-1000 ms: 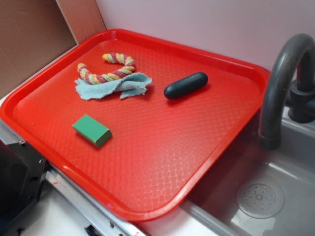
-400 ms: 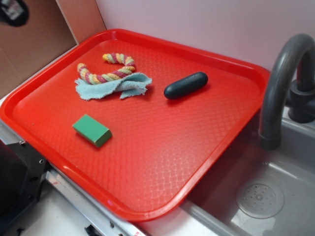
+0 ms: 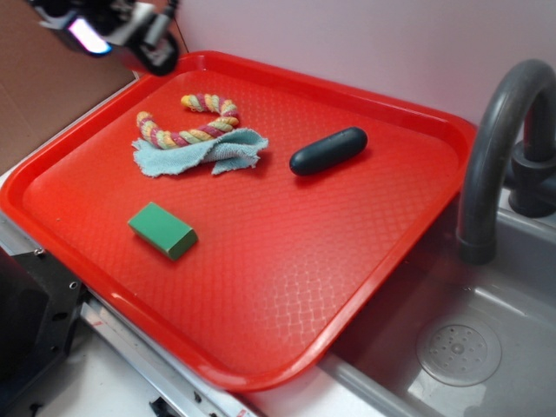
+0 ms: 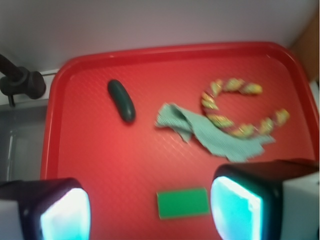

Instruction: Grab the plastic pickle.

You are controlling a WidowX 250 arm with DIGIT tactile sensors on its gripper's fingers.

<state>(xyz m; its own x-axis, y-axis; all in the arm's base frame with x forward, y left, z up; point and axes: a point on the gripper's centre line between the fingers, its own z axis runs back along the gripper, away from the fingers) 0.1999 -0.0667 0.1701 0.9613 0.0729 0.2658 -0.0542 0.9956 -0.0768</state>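
Approach step: gripper [image 3: 113,35] sits high over the tray's far-left corner, jaws spread wide with nothing between them (wrist view shows green block [image 4: 183,202] in the gap, far below), so next move looks like a traverse right and down onto the plastic pickle [image 3: 328,150], jaws set across its short axis. Left to right on the red tray [image 3: 261,287]: green block, striped rope [image 3: 187,126] on a teal cloth [image 3: 200,152], then the pickle lying flat alone right of centre, well apart from the rest. Tray surface is textured and sits over a grey sink [image 3: 486,347] with a faucet [image 3: 495,148] at right, pale wall behind
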